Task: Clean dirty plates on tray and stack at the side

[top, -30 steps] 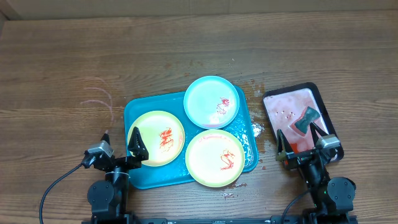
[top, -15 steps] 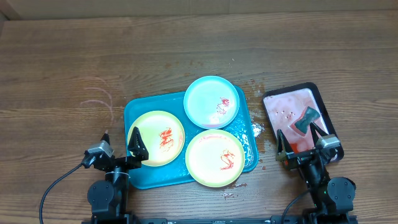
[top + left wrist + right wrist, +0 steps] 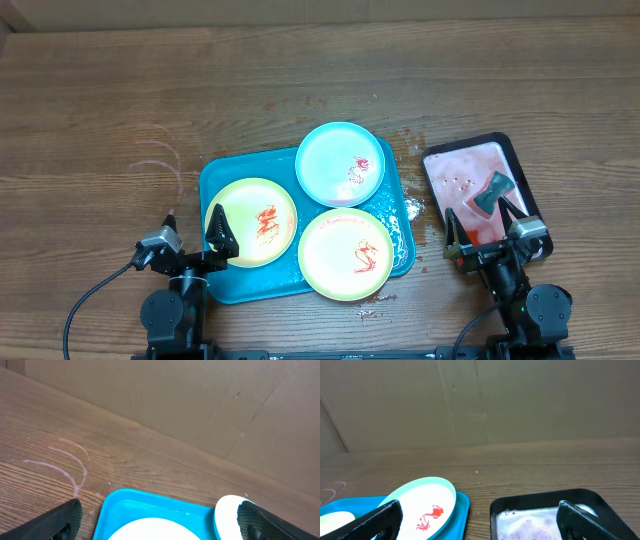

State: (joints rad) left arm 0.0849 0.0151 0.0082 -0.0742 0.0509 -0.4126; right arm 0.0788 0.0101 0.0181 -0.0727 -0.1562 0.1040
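3 smeared plates (image 3: 340, 163) lie on the tray (image 3: 222, 172), mid-table toward the front edge. The left hand (image 3: 195, 228) and right hand (image 3: 478, 220) hang spread, empty. The right hand would probably do best to take the sponge (image 3: 492, 192) squarely from the black tray (image 3: 458, 165) first.

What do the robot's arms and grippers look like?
The left arm and right arm are mostly black, with round, chunky joints. The left gripper and right gripper each have two black pointed fingers and a small grey box beside them. A thin black cable loops out from the left arm.
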